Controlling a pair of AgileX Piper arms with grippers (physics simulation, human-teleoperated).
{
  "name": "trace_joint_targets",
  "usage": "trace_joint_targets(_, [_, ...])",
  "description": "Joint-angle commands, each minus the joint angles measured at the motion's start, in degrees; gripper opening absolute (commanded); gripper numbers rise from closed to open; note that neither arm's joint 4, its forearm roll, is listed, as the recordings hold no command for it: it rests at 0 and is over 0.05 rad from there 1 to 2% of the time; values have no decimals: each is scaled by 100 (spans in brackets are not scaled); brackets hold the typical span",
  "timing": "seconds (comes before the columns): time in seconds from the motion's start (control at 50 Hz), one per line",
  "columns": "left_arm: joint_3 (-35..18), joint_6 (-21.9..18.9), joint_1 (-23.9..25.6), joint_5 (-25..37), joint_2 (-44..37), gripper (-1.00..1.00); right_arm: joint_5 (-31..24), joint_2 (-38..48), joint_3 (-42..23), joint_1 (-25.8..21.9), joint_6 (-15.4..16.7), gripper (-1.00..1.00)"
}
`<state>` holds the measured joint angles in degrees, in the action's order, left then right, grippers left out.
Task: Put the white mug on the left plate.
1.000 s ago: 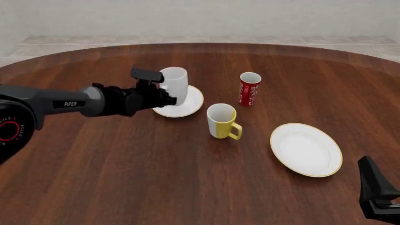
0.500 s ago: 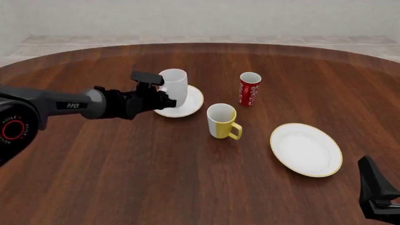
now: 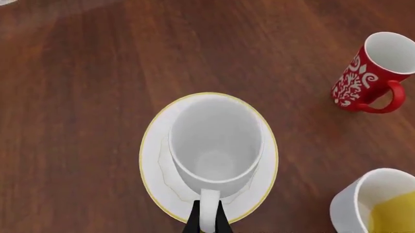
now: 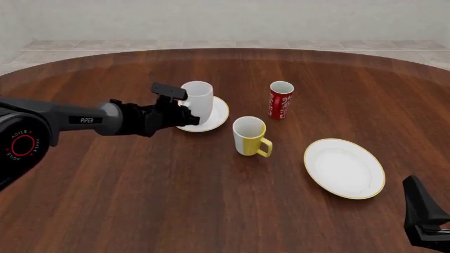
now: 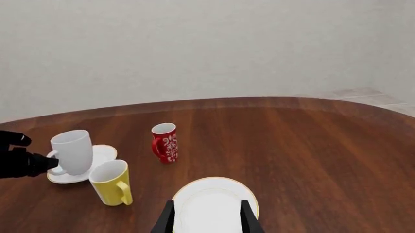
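The white mug (image 4: pixel 198 99) stands over the left plate (image 4: pixel 217 117), and from the right wrist view its base looks down on it or a hair above; I cannot tell which. The left gripper (image 4: pixel 184 114) has its fingers (image 3: pixel 192 222) pinched on the mug's handle, which keeps the cup upright for setting down. The right gripper (image 5: pixel 207 217) hangs near the larger plate (image 4: pixel 344 167) with fingers spread and empty. The yellow mug (image 4: pixel 250 136) and red cup (image 4: pixel 281 99) sit nearby on the table (image 4: pixel 140 184).

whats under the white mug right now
The left plate lies under the white mug, its gold rim showing all round. The plate's middle is covered by the mug, so actual contact cannot be confirmed.
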<state>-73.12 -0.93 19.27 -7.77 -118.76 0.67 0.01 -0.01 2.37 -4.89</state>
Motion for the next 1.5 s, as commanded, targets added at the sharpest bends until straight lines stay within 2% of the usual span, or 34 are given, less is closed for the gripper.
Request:
trace_joint_targets(0.02, [-46, -134, 6, 25, -23, -100, 6, 0, 0, 4, -6, 100])
trace_joint_targets(1.5, [-14, -55, 114, 90, -246, -100, 18, 0, 0, 19, -2, 100])
